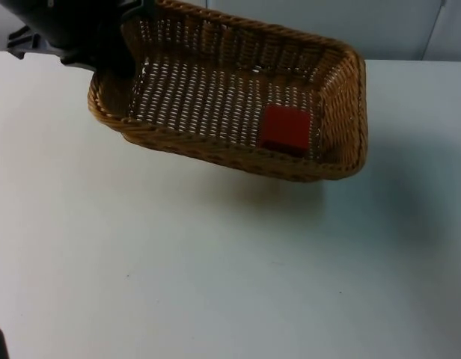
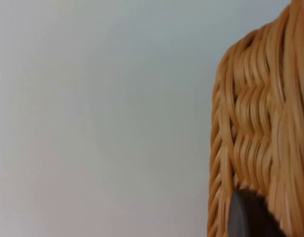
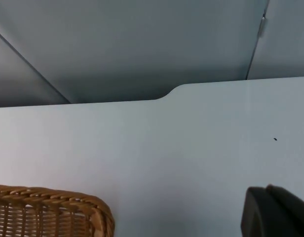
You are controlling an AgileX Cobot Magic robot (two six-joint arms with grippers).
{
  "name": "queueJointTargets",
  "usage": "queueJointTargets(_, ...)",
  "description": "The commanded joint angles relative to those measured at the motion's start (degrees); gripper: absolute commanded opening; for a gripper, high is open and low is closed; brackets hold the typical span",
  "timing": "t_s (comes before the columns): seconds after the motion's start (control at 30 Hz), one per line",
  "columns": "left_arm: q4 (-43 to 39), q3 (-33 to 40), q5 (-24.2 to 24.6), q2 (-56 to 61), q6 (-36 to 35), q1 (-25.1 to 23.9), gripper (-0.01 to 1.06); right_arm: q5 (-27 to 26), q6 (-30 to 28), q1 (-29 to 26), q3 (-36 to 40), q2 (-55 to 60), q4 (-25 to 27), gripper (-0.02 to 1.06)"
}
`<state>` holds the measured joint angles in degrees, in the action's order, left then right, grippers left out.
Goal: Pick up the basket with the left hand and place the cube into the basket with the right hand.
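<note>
wicker basket [image 1: 215, 97] hangs tilted above the table [image 1: 215, 284] in the frame's upper half, left gripper [image 1: 114, 56] clamped on its upper-left rim, red cube [image 1: 284, 129] already inside, so level it gently; right gripper's [image 3: 275, 212] fingers unclear.

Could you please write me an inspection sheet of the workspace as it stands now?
Surface: white table top, with the basket's shadow on it.
Job's things: brown rectangular wicker basket, tilted and apparently lifted off the table; red cube inside it, near its right end.
Clutter: nothing seen.
Hands: left hand grips the basket's left corner; right hand waits over the table, apart from the basket.
Cables: nothing seen.
Surroundings: grey partition wall behind the table.
</note>
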<state>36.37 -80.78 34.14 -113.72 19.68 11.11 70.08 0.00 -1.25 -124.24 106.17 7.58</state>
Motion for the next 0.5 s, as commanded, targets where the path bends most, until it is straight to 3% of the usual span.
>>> queueJointTargets(0.0, 1.8, -0.6, 2.3, -0.4, -0.6, -0.1, 0.0, -0.1, 0.0, -0.3, -0.4, -0.9, 0.4, 0.0)
queueJointTargets(0.3, 0.3, -0.6, 11.2, -4.5, -0.6, -0.1, 0.0, -0.1, 0.0, -0.3, -0.4, -0.9, 1.3, 0.0)
queueJointTargets(0.47, -0.9, -0.6, 10.8, -5.4, 0.1, -0.1, 0.01, -0.1, 0.0, -0.3, -0.4, -0.9, 1.5, 0.0)
